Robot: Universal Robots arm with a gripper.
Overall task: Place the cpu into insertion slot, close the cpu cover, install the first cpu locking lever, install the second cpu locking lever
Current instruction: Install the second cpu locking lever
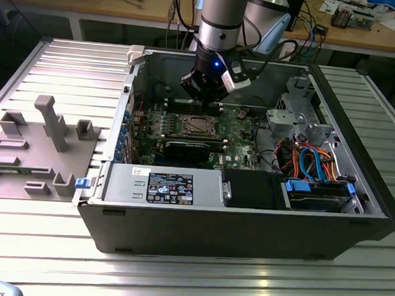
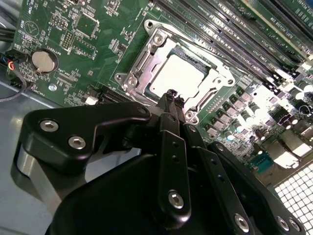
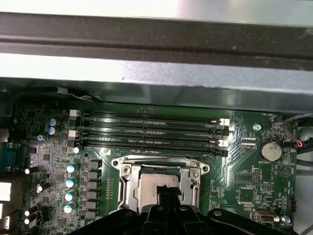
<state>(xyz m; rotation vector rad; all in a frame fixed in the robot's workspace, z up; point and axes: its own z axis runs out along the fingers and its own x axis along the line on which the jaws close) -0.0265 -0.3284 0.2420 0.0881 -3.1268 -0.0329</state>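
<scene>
The arm reaches down into an open computer case (image 1: 354, 218) that lies on its side on a ribbed metal worktop (image 1: 69, 53), with the tool (image 1: 207, 95) hanging just above the green motherboard (image 1: 242, 127). In the second wrist view the tool (image 2: 170, 94) has its black fingers (image 2: 168, 105) pressed together to a narrow tip, holding nothing, right over the near edge of the insertion slot (image 2: 134, 81). The cpu (image 2: 178, 76) sits flat inside that slot, its dull silver top showing through the square opening of the cpu cover (image 2: 164, 39), which lies down around it as a silvery frame. In the first wrist view the cpu (image 3: 155, 182) sits in the slot just beside the row of long memory slots (image 3: 151, 132), and a round coin battery (image 3: 270, 151) lies well apart from it. A grey fixture block (image 1: 37, 145) stands on the worktop at the exterior view's left.
</scene>
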